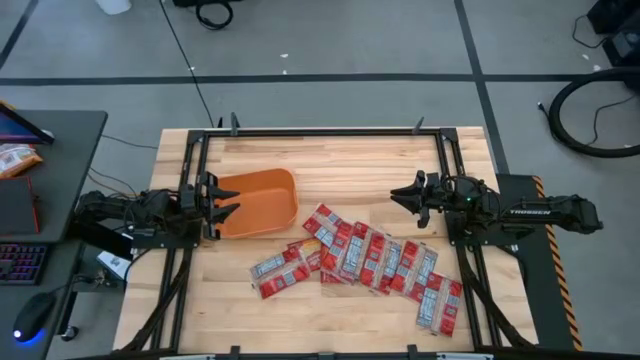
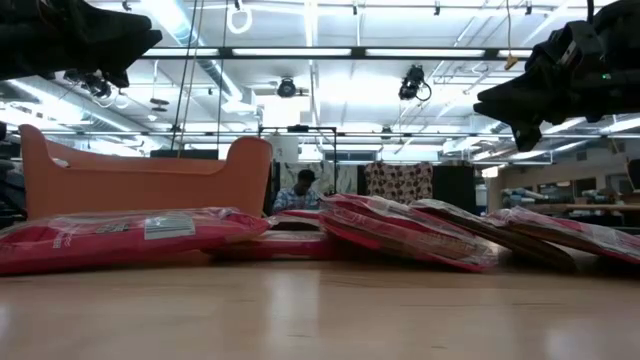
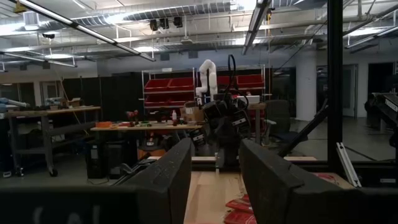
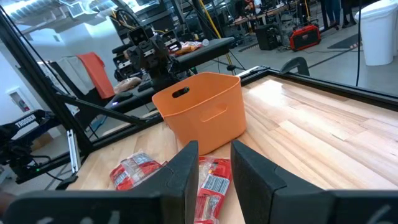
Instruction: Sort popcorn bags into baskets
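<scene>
From above, a pale wooden table (image 1: 330, 160) in a black frame stands on grey floor. The popcorn bags (image 1: 370, 262) lie scattered across its near half, right of an orange tub (image 1: 262, 202). The left gripper (image 1: 228, 203) hovers at the tub's edge, the right gripper (image 1: 402, 194) above bare wood; both are parted and grasp nothing.

At table height, the bags overlap on the wood, ceiling lights behind.

The left wrist shows red shelving (image 3: 180, 84).

The right wrist shows the tub beside bags.
</scene>
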